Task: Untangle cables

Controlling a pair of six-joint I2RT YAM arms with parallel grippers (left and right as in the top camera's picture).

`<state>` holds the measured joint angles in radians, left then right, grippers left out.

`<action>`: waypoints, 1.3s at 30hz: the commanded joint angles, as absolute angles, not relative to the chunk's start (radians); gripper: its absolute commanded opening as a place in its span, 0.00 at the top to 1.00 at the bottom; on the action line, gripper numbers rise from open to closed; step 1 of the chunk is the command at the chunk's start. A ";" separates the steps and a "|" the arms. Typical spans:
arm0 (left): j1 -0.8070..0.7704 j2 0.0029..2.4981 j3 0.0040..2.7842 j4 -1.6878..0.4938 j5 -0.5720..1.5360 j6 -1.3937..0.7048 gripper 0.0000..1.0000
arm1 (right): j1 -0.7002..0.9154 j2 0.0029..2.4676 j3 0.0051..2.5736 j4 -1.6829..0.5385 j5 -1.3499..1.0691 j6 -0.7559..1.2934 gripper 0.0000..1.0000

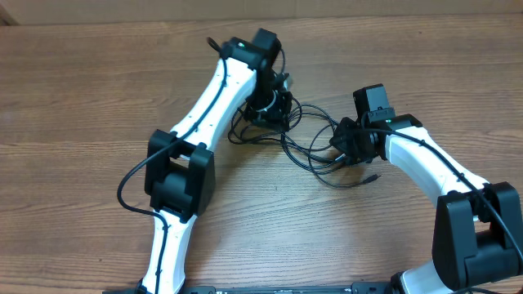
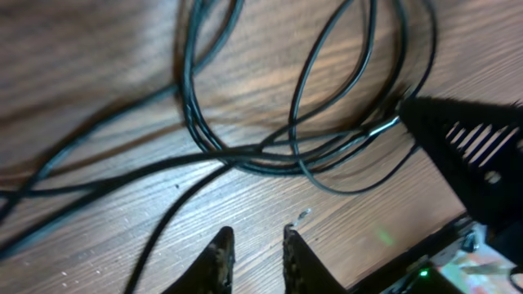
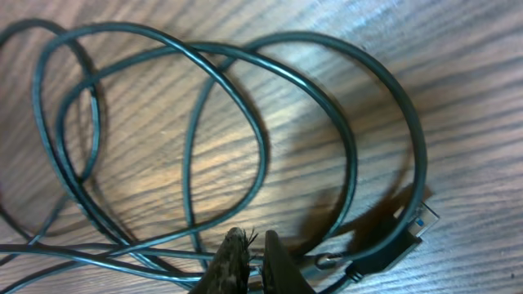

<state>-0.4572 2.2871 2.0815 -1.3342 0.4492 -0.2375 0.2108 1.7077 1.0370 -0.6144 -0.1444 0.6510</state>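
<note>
Counter: the wood-grain counter (image 1: 82, 98) is carrying the whole tangle, with both arms reaching over it.
Cables: the cables (image 3: 409, 106) are lying on the counter as one loose tangle of thin dark loops. They are sitting between the two pincers, near the middle of the overhead view. Several loops are overlapping and crossing one another.
Left arm: the left arm (image 1: 214, 94) is reaching away from its base to the far left side of the tangle, and its wrist is hanging over the strands there.
Left pincer: the left pincer (image 2: 256, 234) is standing narrow, its two fingers a little apart with bare wood showing between them. It is gripping nothing and is hovering just beside a bunch of crossing strands.
Right arm: the right arm (image 1: 425, 159) is bending in from the right toward the near right side of the tangle.
Right pincer: the right pincer (image 3: 253, 237) is pressing its fingers together, pinching a thin strand of the cables between the tips. In the left wrist view it is showing as a dark slotted shape at the right edge, with a strand meeting its tip.
Plug: a plug (image 3: 404, 235) with a black housing and a metal end is lying flat on the counter, just right of the right pincer, under the widest loop.
Small connector: a small connector (image 1: 372, 175) is ending one strand that is trailing out of the tangle, near the right pincer in the overhead view.
</note>
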 commanded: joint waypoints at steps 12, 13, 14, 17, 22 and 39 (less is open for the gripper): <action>-0.518 2.265 1.933 -1.196 0.334 -0.300 0.62 | 0.208 1.742 1.026 -0.678 -0.176 0.665 0.93; -0.518 2.265 1.932 -1.186 0.332 -0.300 0.62 | 0.208 1.742 1.025 -0.683 -0.176 0.665 0.93; -0.518 2.265 1.932 -1.175 0.332 -0.301 0.61 | 0.208 1.742 1.021 -0.682 -0.176 0.666 0.93; -0.518 2.265 1.932 -1.153 0.333 -0.320 0.59 | 0.208 1.744 1.009 -0.653 -0.170 0.666 0.93; -0.524 2.265 1.932 -1.159 0.333 -0.342 0.58 | 0.208 1.746 0.981 -0.537 -0.146 0.666 0.93; -0.533 2.265 1.930 -1.203 0.331 -0.345 0.57 | 0.208 1.747 0.975 -0.656 -0.162 0.688 0.93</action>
